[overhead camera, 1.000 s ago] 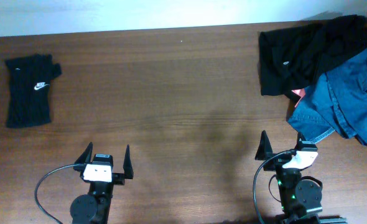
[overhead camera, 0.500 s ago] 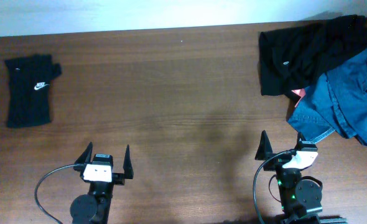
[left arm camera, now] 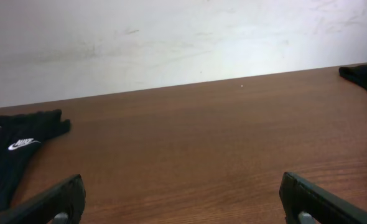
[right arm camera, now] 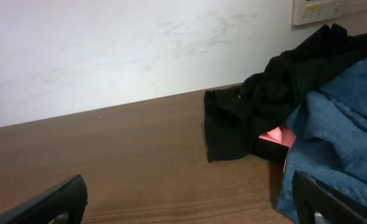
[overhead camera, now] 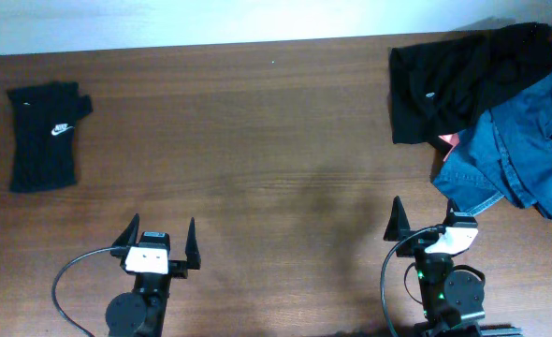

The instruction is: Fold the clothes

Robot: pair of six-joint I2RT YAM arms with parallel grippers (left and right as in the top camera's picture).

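The clothes lie in two places. A folded black piece with a white swoosh (overhead camera: 44, 136) rests flat at the far left, also seen low left in the left wrist view (left arm camera: 9, 155). At the back right is a heap: a crumpled black shirt (overhead camera: 454, 80) (right arm camera: 264, 106), blue denim (overhead camera: 524, 150) (right arm camera: 339, 143) lying partly under it, and a coral-pink piece (overhead camera: 451, 140) (right arm camera: 277, 135) peeking out between them. My left gripper (overhead camera: 161, 229) (left arm camera: 182, 186) stands open over bare wood near the front edge. My right gripper (overhead camera: 425, 213) (right arm camera: 188, 186) is open too, its right finger close to the denim's hem.
The brown wooden table (overhead camera: 276, 140) ends at a white wall (left arm camera: 171, 43) behind. A pale wall plate (right arm camera: 333, 9) sits above the heap. Black cables (overhead camera: 70, 271) loop by the arm bases at the front edge.
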